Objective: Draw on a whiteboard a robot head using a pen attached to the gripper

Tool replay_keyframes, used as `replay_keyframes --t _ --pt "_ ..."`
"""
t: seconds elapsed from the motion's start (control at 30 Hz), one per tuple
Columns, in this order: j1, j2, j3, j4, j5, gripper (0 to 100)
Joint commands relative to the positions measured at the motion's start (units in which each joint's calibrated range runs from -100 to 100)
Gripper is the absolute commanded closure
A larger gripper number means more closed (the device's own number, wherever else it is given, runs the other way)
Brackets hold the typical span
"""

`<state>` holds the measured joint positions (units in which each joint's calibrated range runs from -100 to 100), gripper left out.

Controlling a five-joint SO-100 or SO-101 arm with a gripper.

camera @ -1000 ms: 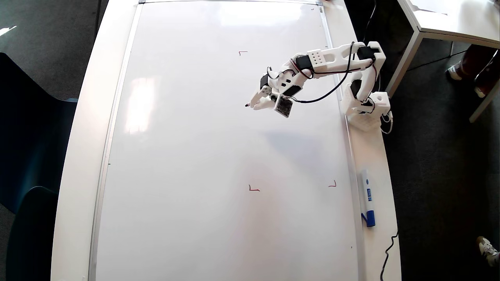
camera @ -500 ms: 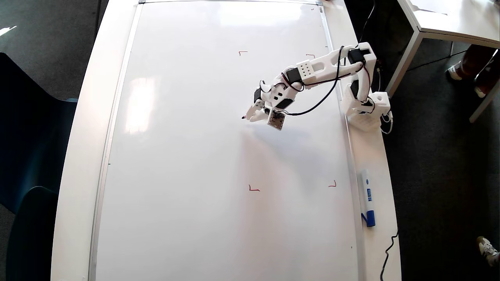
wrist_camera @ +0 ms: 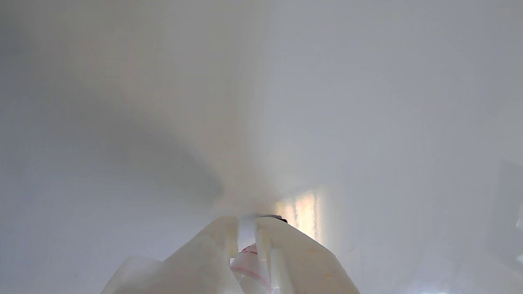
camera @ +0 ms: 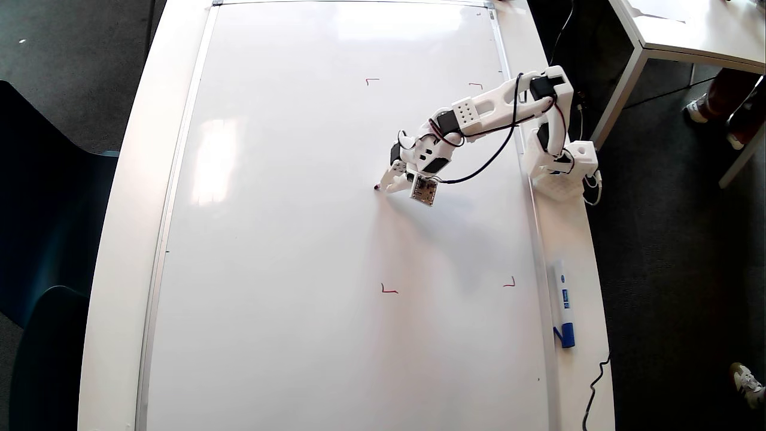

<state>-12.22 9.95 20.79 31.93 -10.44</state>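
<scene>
The whiteboard point(camera: 287, 239) fills the table, with small red corner marks such as one at the lower middle point(camera: 389, 290). No robot head shows on it. In the overhead view my gripper point(camera: 390, 181) hangs over the board's right-centre, shut on the pen point(camera: 379, 186), whose dark-red tip points left and sits at or just above the surface. The arm's shadow meets the tip. In the wrist view the gripper point(wrist_camera: 246, 225) enters from the bottom, its white fingers point(wrist_camera: 286, 245) closed around the pen point(wrist_camera: 244, 263), with the blank board close in front.
A white marker with a blue cap point(camera: 562, 302) lies on the table strip right of the board. The arm's base point(camera: 559, 170) stands on that strip. A black cable point(camera: 595, 383) trails at the lower right. Another white table point(camera: 688, 30) stands at the top right, dark chairs point(camera: 36, 239) at the left.
The arm has swung down the overhead image and lowered. The pen tip went from below the upper-left mark toward the board's centre, and its shadow closed up to it.
</scene>
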Motion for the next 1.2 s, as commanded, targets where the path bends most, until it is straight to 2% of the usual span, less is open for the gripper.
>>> replay_keyframes --t 0.0,0.6,0.97,1.17 --pt "0.1 -0.4 0.0 -0.9 0.0 99" --pt "-1.7 -16.0 20.2 -0.8 -0.2 99" --pt "-2.3 -34.1 38.8 0.1 -0.2 99" --pt "-2.3 -39.9 42.5 6.7 -0.3 99"
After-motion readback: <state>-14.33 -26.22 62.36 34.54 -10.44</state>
